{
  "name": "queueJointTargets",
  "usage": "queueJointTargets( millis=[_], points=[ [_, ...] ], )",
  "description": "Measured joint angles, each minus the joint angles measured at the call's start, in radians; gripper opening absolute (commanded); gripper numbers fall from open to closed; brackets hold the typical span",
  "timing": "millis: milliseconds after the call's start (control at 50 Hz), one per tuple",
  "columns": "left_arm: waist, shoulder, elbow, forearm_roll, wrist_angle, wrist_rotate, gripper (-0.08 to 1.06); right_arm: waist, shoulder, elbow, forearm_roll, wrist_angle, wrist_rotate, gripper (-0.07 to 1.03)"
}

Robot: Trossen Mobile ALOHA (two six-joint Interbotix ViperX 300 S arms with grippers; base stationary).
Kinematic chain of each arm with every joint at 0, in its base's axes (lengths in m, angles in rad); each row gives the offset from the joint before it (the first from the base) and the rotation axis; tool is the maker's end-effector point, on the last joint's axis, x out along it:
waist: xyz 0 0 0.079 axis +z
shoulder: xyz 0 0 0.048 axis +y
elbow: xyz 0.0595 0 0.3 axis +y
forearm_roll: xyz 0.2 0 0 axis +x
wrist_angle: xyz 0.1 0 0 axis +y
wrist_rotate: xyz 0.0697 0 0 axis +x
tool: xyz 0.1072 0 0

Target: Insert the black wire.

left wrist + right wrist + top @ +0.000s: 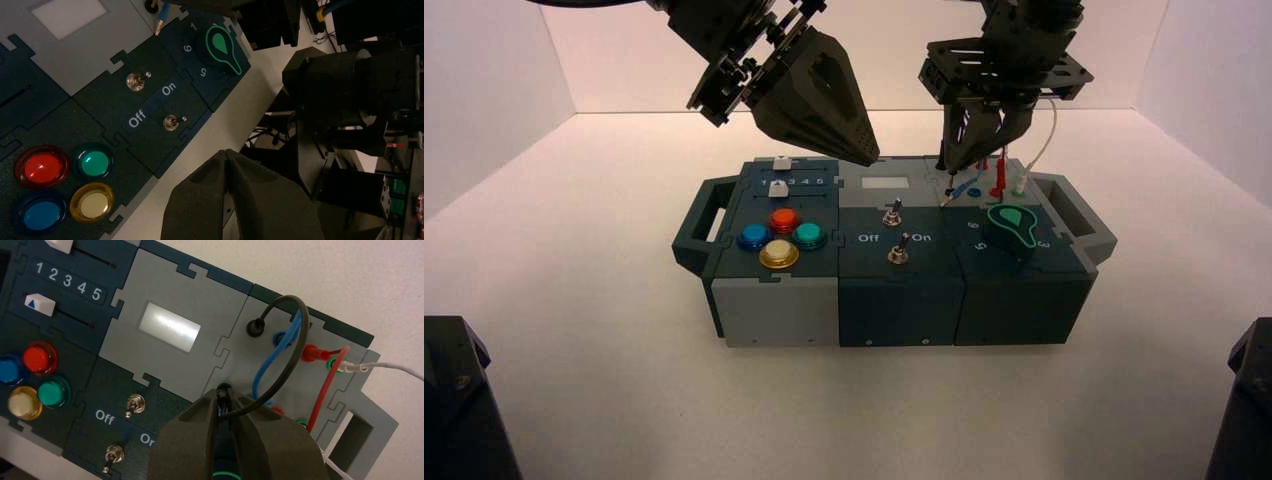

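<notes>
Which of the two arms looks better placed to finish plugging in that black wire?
The right. Its gripper is already shut on the black wire at its free plug, right above the grey socket panel; the wire's other end is already plugged in. The left gripper hangs shut and empty above the back of the box.

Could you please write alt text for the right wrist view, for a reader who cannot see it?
The right gripper is shut on one plug of the black wire, over the grey panel of the box. The wire arches up to its other plug, already seated in a socket, passing blue and red wires.
</notes>
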Motion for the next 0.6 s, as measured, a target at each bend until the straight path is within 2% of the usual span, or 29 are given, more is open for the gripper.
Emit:
queueJointTargets(
  millis=[600],
  points=[
    [0.000, 0.000, 0.000, 0.000, 0.002, 0.000, -0.03, 0.002, 0.041, -0.006, -0.023, -0.012, -0.002, -0.02]
  ],
)
